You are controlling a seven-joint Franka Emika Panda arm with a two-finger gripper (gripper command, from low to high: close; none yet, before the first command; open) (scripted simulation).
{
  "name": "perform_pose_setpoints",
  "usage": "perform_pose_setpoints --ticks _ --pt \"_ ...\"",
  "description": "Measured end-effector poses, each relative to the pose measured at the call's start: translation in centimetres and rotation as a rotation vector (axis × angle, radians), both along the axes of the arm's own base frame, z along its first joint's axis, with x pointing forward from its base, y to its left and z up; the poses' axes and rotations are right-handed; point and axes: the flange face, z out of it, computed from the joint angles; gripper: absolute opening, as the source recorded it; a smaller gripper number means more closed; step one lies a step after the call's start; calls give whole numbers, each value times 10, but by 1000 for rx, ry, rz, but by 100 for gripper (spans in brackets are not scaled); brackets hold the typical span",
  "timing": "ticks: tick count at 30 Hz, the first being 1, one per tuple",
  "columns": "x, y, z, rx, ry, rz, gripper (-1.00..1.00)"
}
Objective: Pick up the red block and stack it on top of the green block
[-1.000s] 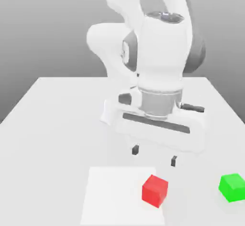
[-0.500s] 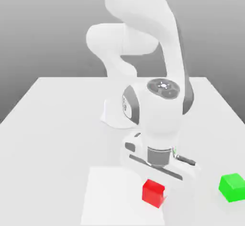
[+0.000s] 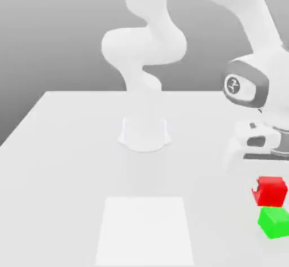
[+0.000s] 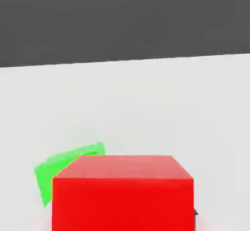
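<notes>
I am holding the red block (image 3: 271,192) between my two fingers, my gripper (image 3: 271,186) being closed upon its sides. The block is a cube, so no side is serving as a long axis. In the exterior view it is facing the camera almost squarely, its upper edge running nearly level; in the hand view its near face is also lying square. It is hanging near the exterior view's right, appearing directly above the green block (image 3: 275,223). Whether the two are touching, I cannot tell. The green block is resting on the table (image 3: 62,187), turned at an angle to the red one, and in the hand view the red one is partly covering it. Farther to the exterior view's left, a pale square (image 3: 144,231) is lying on the table, and my base (image 3: 144,136) is standing behind it.
</notes>
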Motion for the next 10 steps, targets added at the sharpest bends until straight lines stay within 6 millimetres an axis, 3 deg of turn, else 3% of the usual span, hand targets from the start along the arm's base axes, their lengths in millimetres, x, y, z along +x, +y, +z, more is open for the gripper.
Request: perform_pose_setpoints --ticks 1,2,8,10 --pt "-1 2 -13 0 0 8 -100" --pt "-2 4 -24 0 1 12 100" --pt "-3 4 -29 -1 1 14 100" --pt "-2 5 -15 -1 1 15 100"
